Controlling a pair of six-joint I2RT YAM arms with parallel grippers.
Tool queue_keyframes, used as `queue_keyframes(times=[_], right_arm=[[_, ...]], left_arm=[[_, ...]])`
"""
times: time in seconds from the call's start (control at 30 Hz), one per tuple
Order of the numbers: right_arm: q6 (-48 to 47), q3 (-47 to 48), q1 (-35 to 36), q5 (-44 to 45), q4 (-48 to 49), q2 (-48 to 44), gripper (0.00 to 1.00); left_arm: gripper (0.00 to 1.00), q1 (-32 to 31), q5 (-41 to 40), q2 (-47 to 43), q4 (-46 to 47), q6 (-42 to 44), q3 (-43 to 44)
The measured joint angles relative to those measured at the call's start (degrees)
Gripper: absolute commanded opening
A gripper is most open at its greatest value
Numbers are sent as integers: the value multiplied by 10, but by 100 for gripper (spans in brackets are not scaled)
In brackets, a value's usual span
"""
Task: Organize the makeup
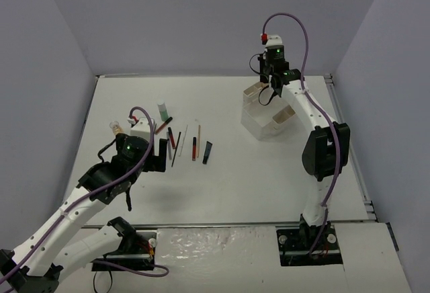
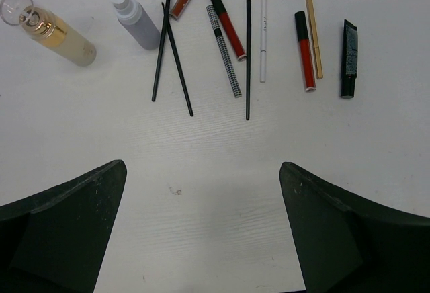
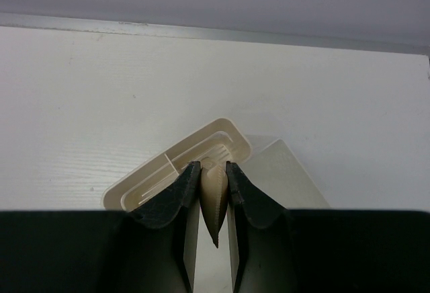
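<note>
The makeup lies in a loose row left of the table's centre. The left wrist view shows an amber bottle (image 2: 57, 31), a grey spray bottle (image 2: 134, 21), thin black sticks (image 2: 161, 44), a checkered pencil (image 2: 225, 54), red tubes (image 2: 305, 54), a white pencil (image 2: 263, 31), a tan pencil (image 2: 312, 27) and a black tube (image 2: 349, 58). A white-capped green bottle (image 1: 162, 111) stands behind them. My left gripper (image 2: 203, 166) hangs open over bare table just short of the row. My right gripper (image 3: 213, 166) is shut on a small pointed tan makeup sponge over the white plastic box (image 3: 222, 138).
The white compartment box (image 1: 269, 115) stands at the back right of the table, its far left corner under my right gripper (image 1: 271, 91). Grey walls close in the table on three sides. A metal rail (image 3: 215, 32) runs along the far edge.
</note>
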Motion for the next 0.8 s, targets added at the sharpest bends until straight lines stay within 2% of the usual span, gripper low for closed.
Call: queue_keyframes(times=[0.37,0.8], right_arm=[[0,0,-10,-2,27,27,1],[3,-2,-25,-13,36,48,25]], left_arm=[[97,7,10,0,0,-2,0],[97,13,25,8,0,-3,0]])
